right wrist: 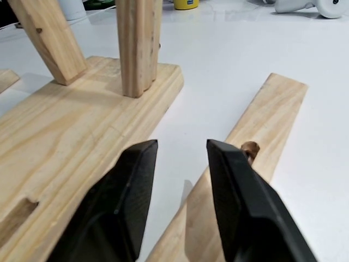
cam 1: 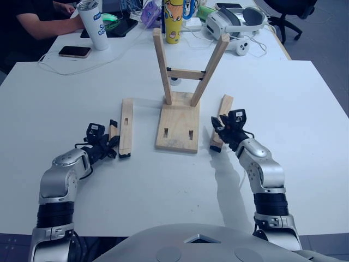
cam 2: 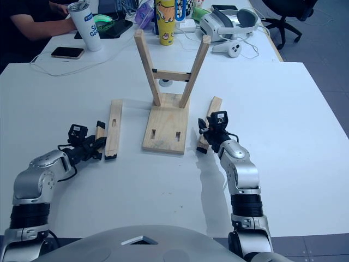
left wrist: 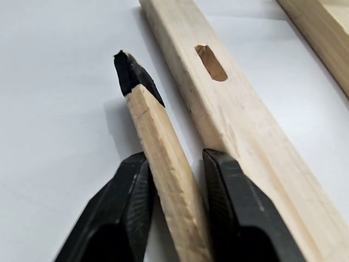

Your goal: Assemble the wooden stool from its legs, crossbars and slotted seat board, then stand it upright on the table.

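The slotted seat board [cam 1: 177,130] lies flat mid-table with two legs [cam 1: 161,65] standing up from its far end, joined by a crossbar [cam 1: 186,73]. One loose leg [cam 1: 126,126] lies left of the board and another loose leg [cam 1: 221,120] lies right of it. My left gripper [cam 1: 107,143] is shut on a short black-tipped crossbar [left wrist: 158,142] that lies on the table beside the left leg [left wrist: 240,109]. My right gripper [cam 1: 224,130] hangs open over the near end of the right leg [right wrist: 262,120], with nothing between its fingers [right wrist: 136,180].
Behind the table stands a desk with a white tumbler [cam 1: 92,22], a phone [cam 1: 74,51], a yellow cup [cam 1: 173,21] and a white headset [cam 1: 235,22]. Bare tabletop [cam 1: 163,191] stretches between my arms and toward the right edge.
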Robot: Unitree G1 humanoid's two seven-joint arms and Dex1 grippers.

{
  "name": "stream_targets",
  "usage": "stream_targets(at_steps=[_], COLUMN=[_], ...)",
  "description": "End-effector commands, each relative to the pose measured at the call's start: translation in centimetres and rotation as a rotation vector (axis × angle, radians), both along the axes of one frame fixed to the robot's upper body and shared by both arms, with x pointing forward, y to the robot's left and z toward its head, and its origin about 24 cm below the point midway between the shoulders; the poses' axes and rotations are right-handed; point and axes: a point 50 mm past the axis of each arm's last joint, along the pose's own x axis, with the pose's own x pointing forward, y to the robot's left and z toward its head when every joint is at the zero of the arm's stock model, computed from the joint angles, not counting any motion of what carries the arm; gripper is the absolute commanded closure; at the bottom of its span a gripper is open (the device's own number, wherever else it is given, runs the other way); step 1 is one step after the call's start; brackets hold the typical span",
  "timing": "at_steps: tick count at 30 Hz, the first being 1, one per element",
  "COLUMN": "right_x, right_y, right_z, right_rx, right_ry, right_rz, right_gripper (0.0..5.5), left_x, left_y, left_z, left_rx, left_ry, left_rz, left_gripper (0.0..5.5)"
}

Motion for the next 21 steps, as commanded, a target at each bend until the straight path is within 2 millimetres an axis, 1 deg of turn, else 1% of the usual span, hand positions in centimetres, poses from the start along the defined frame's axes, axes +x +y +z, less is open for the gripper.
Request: stream_targets(at_steps=[1, 6, 8, 10, 12, 14, 15, 18, 21], right_x=[-0.2, -0.1, 0.0, 0.0, 0.1, 0.1, 0.3, 0.6, 0.7], right_y=[-0.2, -0.3, -0.4, -0.3, -0.2, -0.2, -0.2, -0.2, 0.0], right_z=[-0.1, 0.1, 0.2, 0.5, 0.9, 0.9, 0.9, 1.1, 1.3], right_rx=[-0.014, -0.025, -0.047, -0.073, -0.068, -0.081, -0.09, -0.096, -0.112], right_ry=[-0.002, -0.011, -0.026, -0.055, -0.088, -0.104, -0.11, -0.128, -0.155], right_rz=[-0.013, -0.018, -0.014, -0.005, 0.001, 0.006, 0.006, 0.0, 0.0], right_gripper=[3.81, 3.81, 3.81, 3.81, 3.81, 3.81, 3.81, 3.81, 3.81], left_x=[-0.3, 0.3, 0.6, 1.2, 1.9, 2.3, 2.4, 2.7, 2.7], left_y=[1.1, 1.4, 1.5, 1.5, 1.4, 1.6, 1.8, 2.1, 2.4], left_z=[-1.2, -0.8, -0.6, 0.1, 1.3, 1.6, 1.7, 2.1, 1.9], left_rx=[0.043, 0.018, -0.004, -0.038, -0.096, -0.081, -0.073, -0.041, 0.004], left_ry=[0.062, 0.036, 0.021, -0.023, -0.108, -0.124, -0.121, -0.124, -0.104], left_rz=[0.031, 0.044, 0.056, 0.068, 0.073, 0.06, 0.058, 0.037, -0.001], left_gripper=[4.2, 4.24, 4.34, 4.49, 4.69, 5.0, 5.07, 5.1, 5.1])
